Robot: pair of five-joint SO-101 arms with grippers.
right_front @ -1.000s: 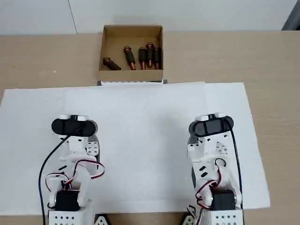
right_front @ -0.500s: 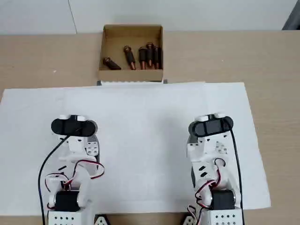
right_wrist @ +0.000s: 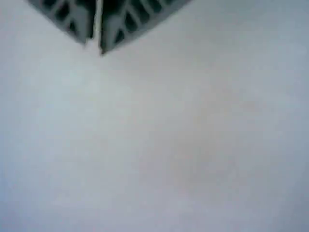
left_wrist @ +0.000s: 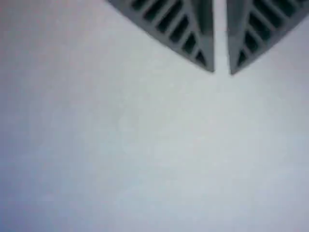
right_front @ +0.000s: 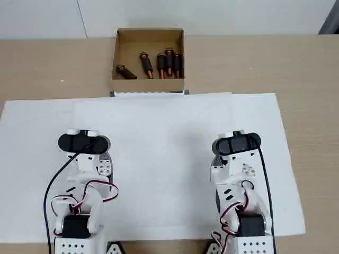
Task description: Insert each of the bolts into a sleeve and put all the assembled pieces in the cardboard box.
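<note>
Several assembled pieces in cardboard box

Bright, even light, probably from overhead; the flat white paper sheet carries faint soft shadows at lower left and lower right.

Robotics lab bench — two small robot arms, paper sheet, wooden table.

Shows the right gripper with ribbed grey fingers drawn almost together, parted by a thin pale slit. Sits close over white paper, plain and unmarked, spread right round the clock past the tips. Cannot tell whether tips touch the sheet.
</note>
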